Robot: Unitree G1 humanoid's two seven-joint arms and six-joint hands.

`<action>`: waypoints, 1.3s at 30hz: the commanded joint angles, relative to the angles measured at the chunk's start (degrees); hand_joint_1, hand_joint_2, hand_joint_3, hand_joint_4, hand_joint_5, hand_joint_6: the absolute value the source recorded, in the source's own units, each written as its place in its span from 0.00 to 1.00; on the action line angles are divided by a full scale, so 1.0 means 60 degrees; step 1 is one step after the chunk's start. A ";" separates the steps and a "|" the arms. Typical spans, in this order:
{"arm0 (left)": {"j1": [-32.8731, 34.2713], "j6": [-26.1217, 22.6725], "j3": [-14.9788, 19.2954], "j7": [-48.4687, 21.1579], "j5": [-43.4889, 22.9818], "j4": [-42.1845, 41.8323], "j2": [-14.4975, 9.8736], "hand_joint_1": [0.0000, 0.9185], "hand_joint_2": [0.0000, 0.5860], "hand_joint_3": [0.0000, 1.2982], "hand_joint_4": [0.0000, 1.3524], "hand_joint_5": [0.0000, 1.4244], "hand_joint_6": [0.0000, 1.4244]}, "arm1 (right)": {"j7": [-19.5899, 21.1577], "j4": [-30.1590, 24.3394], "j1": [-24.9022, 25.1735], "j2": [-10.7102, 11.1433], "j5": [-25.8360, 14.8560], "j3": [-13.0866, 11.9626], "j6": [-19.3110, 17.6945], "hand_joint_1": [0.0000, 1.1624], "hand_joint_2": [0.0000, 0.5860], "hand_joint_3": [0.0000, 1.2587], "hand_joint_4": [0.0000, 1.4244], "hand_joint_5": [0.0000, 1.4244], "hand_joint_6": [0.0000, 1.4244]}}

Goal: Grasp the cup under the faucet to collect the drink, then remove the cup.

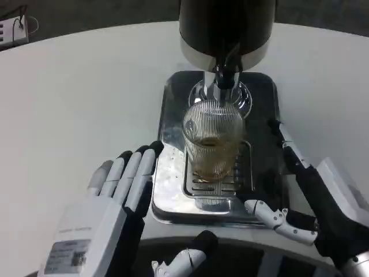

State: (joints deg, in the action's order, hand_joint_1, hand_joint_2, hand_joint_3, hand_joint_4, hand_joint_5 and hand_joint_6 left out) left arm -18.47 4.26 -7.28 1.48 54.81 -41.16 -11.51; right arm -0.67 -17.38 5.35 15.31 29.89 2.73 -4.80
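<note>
Now, operator, your scene reads so:

Cup: the ribbed clear glass cup [212,141] stands upright on the slotted grate [245,167] of the steel drip tray [173,124], directly under the faucet [226,75]; you can see amber drink in its lower part.

Faucet: its dark spout hangs just above the cup's rim, coming off the black-and-silver dispenser [226,29] at the back of the tray.

Right hand: your right hand [311,199] is held in the air at the tray's right side, fingers spread wide, one reaching up along the tray edge, another pointing across the tray's front corner; it holds nothing and is apart from the cup.

Left hand: your left hand [115,199] is held in the air just beside the tray's left edge, back up, fingers straight and close together, holding nothing.

Table: the white table [75,98] carries the tray; a white power strip [12,30] lies at the far left corner.
</note>
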 commanded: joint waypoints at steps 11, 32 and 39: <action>-0.0107 0.0284 -0.0035 0.0382 0.0111 0.0506 -0.0076 0.00 0.29 0.00 0.00 0.00 0.00 | 0.0189 0.0607 0.0662 -0.0147 -0.0191 0.0357 -0.0329 0.43 0.46 0.00 0.03 0.07 0.19; -0.0359 0.0176 0.0122 0.0207 0.0103 0.0313 -0.0034 0.00 0.29 0.00 0.00 0.00 0.00 | 0.0379 0.1999 0.1991 -0.0367 -0.0363 0.0689 -0.0376 0.45 0.46 0.00 0.03 0.07 0.19; -0.0452 0.0165 0.0208 0.0183 -0.0012 0.0264 0.0016 0.00 0.29 0.00 0.00 0.00 0.00 | 0.0412 0.2419 0.2437 -0.0411 -0.0535 0.0696 -0.0375 0.47 0.43 0.00 0.04 0.07 0.18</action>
State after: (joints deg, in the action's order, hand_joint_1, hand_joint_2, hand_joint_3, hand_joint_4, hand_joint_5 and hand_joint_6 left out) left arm -20.32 5.56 -6.42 2.88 54.68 -38.79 -11.44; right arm 1.20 -3.67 18.99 13.27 27.47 6.84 -6.39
